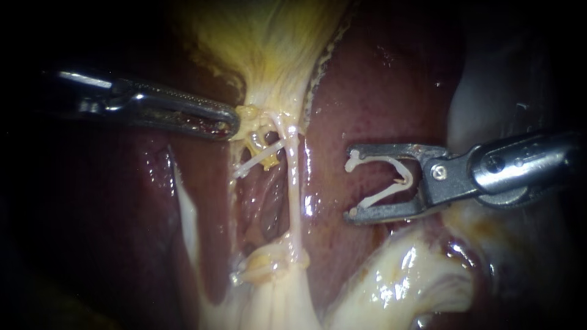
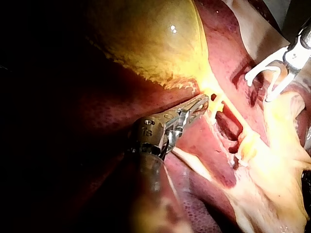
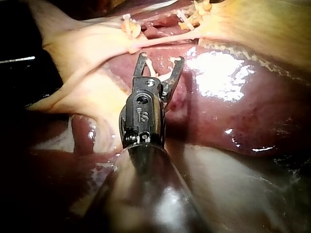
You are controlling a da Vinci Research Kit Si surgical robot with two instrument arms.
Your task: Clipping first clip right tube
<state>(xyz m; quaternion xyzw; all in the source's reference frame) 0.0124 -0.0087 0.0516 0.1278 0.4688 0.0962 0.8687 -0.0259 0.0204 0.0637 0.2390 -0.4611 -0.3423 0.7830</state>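
Observation:
The right tube [image 1: 293, 183] is a pale thin strand running down from the yellowish gallbladder [image 1: 269, 36] to a fatty lump below. My left instrument [image 1: 234, 126] is shut on tissue at the gallbladder's neck, just left of the tube's upper end. A shorter strand [image 1: 260, 160] slants across below that grip. Over the liver [image 1: 379, 79] and clear of the tube, my right instrument [image 1: 350, 182] has its jaws spread wide on a white V-shaped clip [image 1: 382, 195], mouth facing the tube. In the right wrist view the clip-bearing jaws [image 3: 161, 59] stand just short of the tube [image 3: 160, 41].
Pale, glistening fatty tissue [image 1: 403, 281] lies under the right instrument. Dark red liver [image 1: 122, 201] fills the left side. In the left wrist view the right instrument [image 2: 257, 87] shows beyond the left instrument [image 2: 203, 103].

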